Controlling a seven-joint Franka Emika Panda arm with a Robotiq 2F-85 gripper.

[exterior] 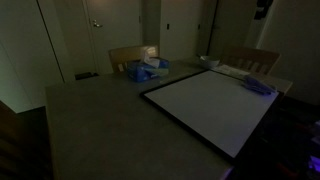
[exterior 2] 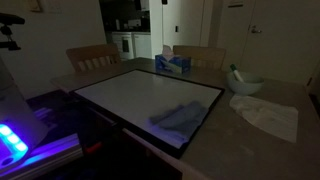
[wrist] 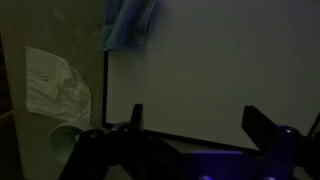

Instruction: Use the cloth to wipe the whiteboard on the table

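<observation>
Cloth [exterior 2: 180, 117], blue-purple and rumpled, is lying flat on the whiteboard [exterior 2: 130, 95], near the long edge of the board that is facing the bowl [exterior 2: 245, 85].

Reading an exterior view from left to right: a blue-violet light [exterior 2: 10, 140] is glowing at the lower left. The black-framed whiteboard is lying at one edge of the grey-brown tabletop [exterior 2: 285, 150]. A blue-and-white tissue box [exterior 2: 173, 62] is standing just beyond the board's far corner, in front of two wooden chairs [exterior 2: 92, 55]. The pale bowl is resting on the tabletop beside the board, and crumpled white paper [exterior 2: 268, 115] is lying just in front of the bowl.

In the wrist view, again from left to right, the white paper is showing at the left, the cloth is appearing at the top edge on the board, and the tool [wrist: 196, 120] is hanging at the bottom with its two fingers [wrist: 135, 118] spread wide. The tool is staying well apart from the cloth, above the board.
</observation>
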